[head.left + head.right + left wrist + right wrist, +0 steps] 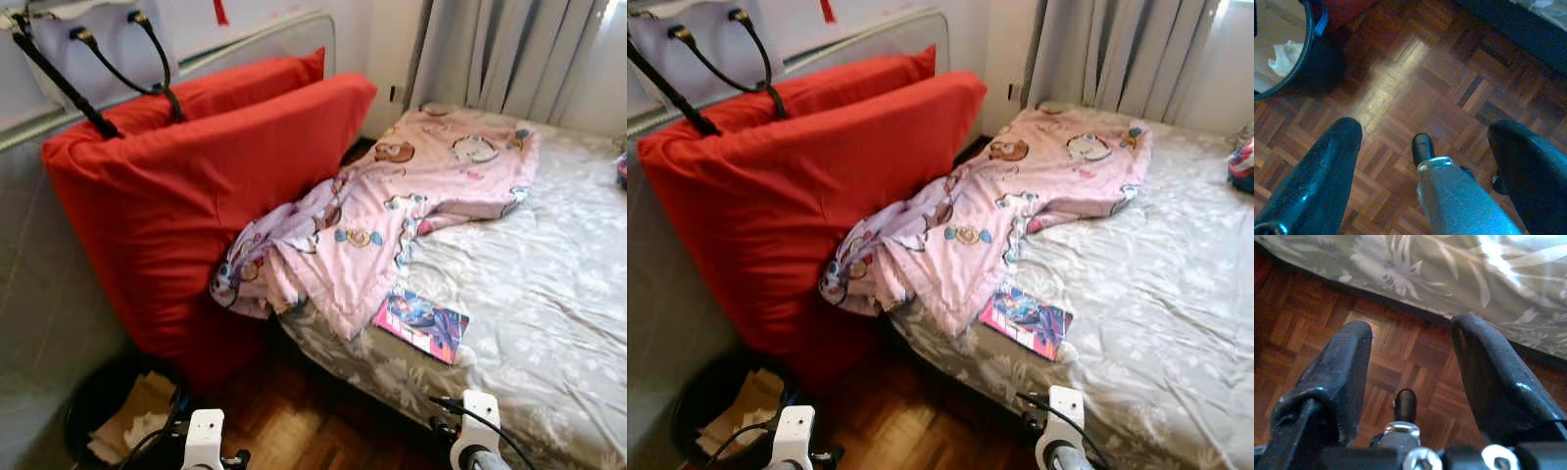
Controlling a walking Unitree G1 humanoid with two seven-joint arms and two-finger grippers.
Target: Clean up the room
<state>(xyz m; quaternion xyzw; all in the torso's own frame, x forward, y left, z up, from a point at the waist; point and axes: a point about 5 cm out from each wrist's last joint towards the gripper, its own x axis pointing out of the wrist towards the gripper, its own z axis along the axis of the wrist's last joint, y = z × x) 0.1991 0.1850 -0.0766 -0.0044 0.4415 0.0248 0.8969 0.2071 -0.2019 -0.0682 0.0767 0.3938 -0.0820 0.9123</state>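
We find the room's mess centred on the pink blanket [392, 211], crumpled across the middle of the frame and spilling off the bed's [549, 294] near corner toward the floor. Just below it, lower centre, a colourful book [421, 325] lies flat on the grey floral sheet, touching the blanket's hem. To the left, two red cushions [186, 196] lean upright against the headboard, and at lower left a dark bin [98, 411] holds paper scraps.

Our left gripper [1425, 161] hangs over the parquet floor [1415, 78] with fingers spread wide and nothing between them; our right gripper [1410, 372] hangs likewise, wide and empty, by the bed's edge.

We judge this the approach step: nothing is grasped yet. Next we would likely raise an arm and reach for the book or the blanket's hanging corner.
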